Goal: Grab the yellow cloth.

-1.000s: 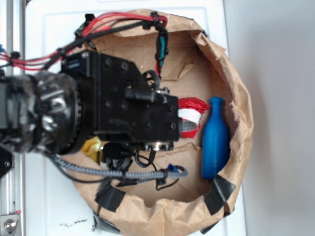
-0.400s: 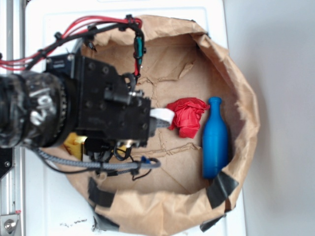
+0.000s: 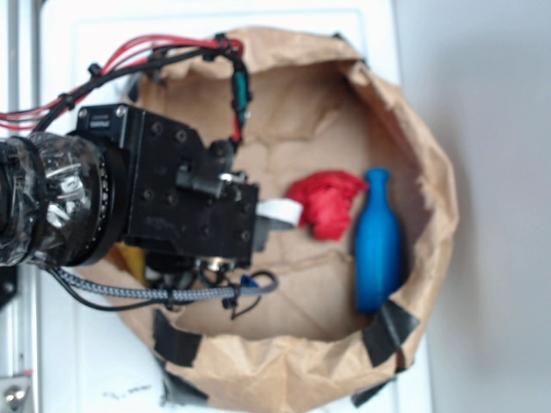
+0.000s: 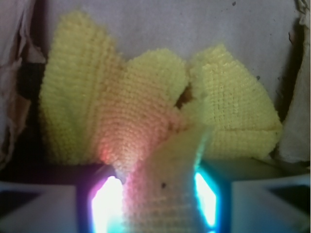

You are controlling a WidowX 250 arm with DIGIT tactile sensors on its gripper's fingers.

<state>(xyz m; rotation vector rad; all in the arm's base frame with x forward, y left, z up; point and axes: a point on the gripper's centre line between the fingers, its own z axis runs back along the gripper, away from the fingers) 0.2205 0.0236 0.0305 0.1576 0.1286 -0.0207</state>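
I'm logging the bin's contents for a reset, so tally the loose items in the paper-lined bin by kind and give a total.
Cloths: 2, a bright yellow terry cloth, mostly hidden under the arm in the exterior view, and a small crumpled red cloth.
Bottles: 1, a blue plastic bottle.
Total: 3

The yellow cloth lies beneath the claw, a crumpled brown paper liner (image 3: 430, 198) around it; pale grey floor to the white tabletop's far side.
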